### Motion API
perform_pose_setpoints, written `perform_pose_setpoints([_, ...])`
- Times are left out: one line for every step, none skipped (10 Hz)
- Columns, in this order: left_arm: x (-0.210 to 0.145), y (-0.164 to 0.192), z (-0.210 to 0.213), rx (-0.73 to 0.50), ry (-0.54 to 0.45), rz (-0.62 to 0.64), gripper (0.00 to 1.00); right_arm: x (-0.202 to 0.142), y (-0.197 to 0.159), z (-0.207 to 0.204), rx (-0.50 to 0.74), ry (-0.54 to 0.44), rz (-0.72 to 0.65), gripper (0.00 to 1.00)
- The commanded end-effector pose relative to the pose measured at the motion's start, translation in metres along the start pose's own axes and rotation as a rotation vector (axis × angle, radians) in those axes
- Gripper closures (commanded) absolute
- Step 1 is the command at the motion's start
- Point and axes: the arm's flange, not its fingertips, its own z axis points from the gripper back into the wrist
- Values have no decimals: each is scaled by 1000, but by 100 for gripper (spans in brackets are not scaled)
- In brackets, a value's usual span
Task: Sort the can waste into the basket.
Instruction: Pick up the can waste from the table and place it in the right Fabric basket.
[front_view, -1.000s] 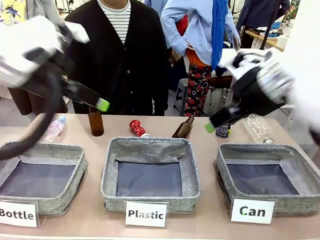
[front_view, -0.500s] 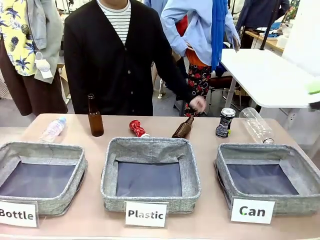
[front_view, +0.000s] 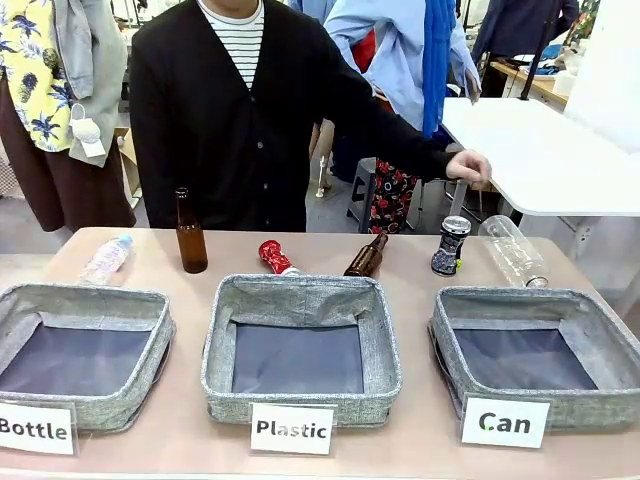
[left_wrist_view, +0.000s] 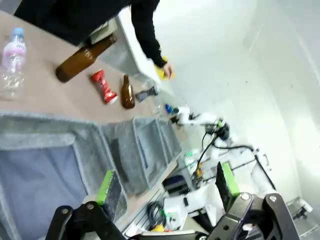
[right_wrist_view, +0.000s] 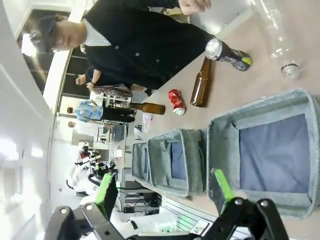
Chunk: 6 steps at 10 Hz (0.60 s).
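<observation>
The crushed shiny red can (front_view: 275, 256) lies at the table's far edge, behind the middle basket. A dark patterned can (front_view: 450, 245) with a silver rim stands upright farther right, just behind the grey basket (front_view: 530, 297) with the "Can" sign (front_view: 505, 422); that basket holds nothing. The person's hand (front_view: 468, 165) hovers above the dark can. My left gripper (left_wrist_view: 167, 182) is open, high over the table's left end. My right gripper (right_wrist_view: 163, 187) is also open and empty, off to the right of the Can basket (right_wrist_view: 260, 107), with the dark can (right_wrist_view: 227, 54) and red can (right_wrist_view: 175, 102) beyond.
Grey baskets signed "Plastic" (front_view: 300, 290) and "Bottle" (front_view: 90, 296) sit in the middle and on the left. Brown glass bottles (front_view: 190, 235) (front_view: 366, 258) and clear plastic bottles (front_view: 108, 256) (front_view: 512, 250) line the far edge. A white table (front_view: 540, 160) stands behind on the right.
Both arms have pulled out of the front view. The person's hand has swung right, from near the lying brown bottle to above the dark can.
</observation>
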Motion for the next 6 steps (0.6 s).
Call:
perform_pose_setpoints([-7, -5, 9, 29, 53, -24, 0, -5, 8, 14, 16, -4, 38, 0])
perform_pose_setpoints([-7, -5, 9, 29, 53, -24, 0, -5, 8, 14, 16, -4, 38, 0])
perform_pose_setpoints([-7, -5, 9, 29, 53, -24, 0, -5, 8, 14, 16, -4, 38, 0])
perform_pose_setpoints([-7, -5, 9, 29, 53, -24, 0, -5, 8, 14, 16, -4, 38, 0])
perform_pose_setpoints([-7, -5, 9, 29, 53, -24, 0, -5, 8, 14, 16, -4, 38, 0])
perform_pose_setpoints([-7, -5, 9, 29, 53, -24, 0, -5, 8, 14, 16, -4, 38, 0])
